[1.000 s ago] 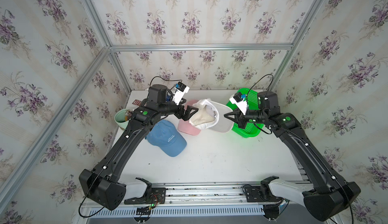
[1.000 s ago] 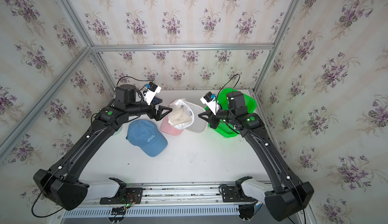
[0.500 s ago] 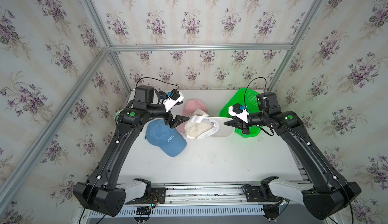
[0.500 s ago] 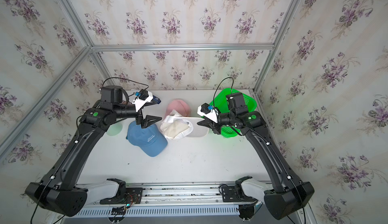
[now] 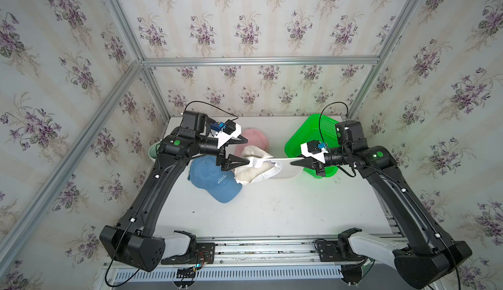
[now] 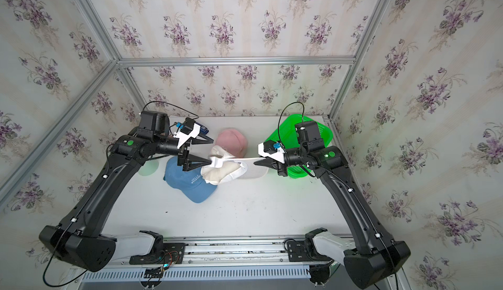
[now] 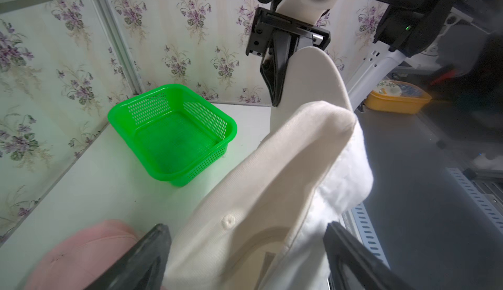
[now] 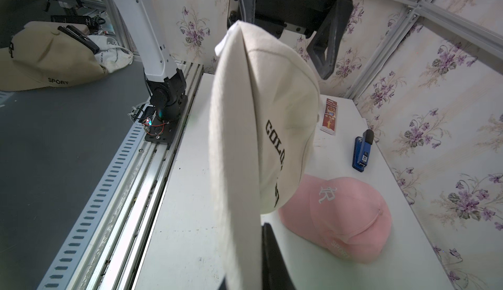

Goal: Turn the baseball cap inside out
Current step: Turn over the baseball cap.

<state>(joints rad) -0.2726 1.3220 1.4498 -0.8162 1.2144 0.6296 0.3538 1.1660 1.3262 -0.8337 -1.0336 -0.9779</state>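
The cream baseball cap (image 5: 253, 173) (image 6: 220, 174) hangs above the table between both arms, its crown sagging and white lining showing at the back. My right gripper (image 5: 292, 163) (image 6: 255, 162) is shut on the cap's brim; in the right wrist view the brim (image 8: 239, 220) runs down between the jaws of the gripper (image 8: 245, 261). My left gripper (image 5: 247, 151) (image 6: 212, 151) stands open at the cap's rear. In the left wrist view its fingers (image 7: 152, 247) flank the cap's back (image 7: 245, 234), which fills the gap.
A blue cap (image 5: 215, 182) lies under the left gripper and a pink cap (image 5: 255, 139) (image 8: 340, 215) behind the cream one. A green basket (image 5: 326, 125) (image 7: 168, 87) stands at the back right. A blue stapler (image 8: 362, 150) and a mint bowl (image 5: 152, 150) sit at the back left.
The right gripper brought the cap slightly toward the front. The left gripper drew back to the left, then came right again around the cap's rear, its jaws narrowing slightly.
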